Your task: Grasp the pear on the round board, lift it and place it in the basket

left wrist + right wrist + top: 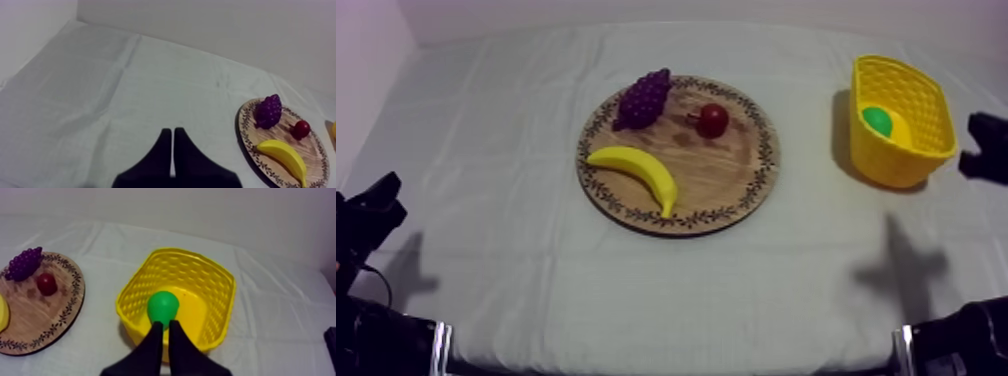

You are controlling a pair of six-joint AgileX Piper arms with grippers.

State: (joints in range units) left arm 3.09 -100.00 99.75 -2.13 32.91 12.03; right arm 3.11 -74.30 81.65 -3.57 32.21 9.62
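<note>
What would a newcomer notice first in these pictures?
The green pear lies inside the yellow basket at the right side of the table. On the round wooden board in the middle lie a banana, a bunch of grapes and a small red fruit.

you'll find no text, label, brand, number or sign to read here. the only marking is the leaf pattern round the rim of the board (pixel 721 180), and it spells nothing.
</note>
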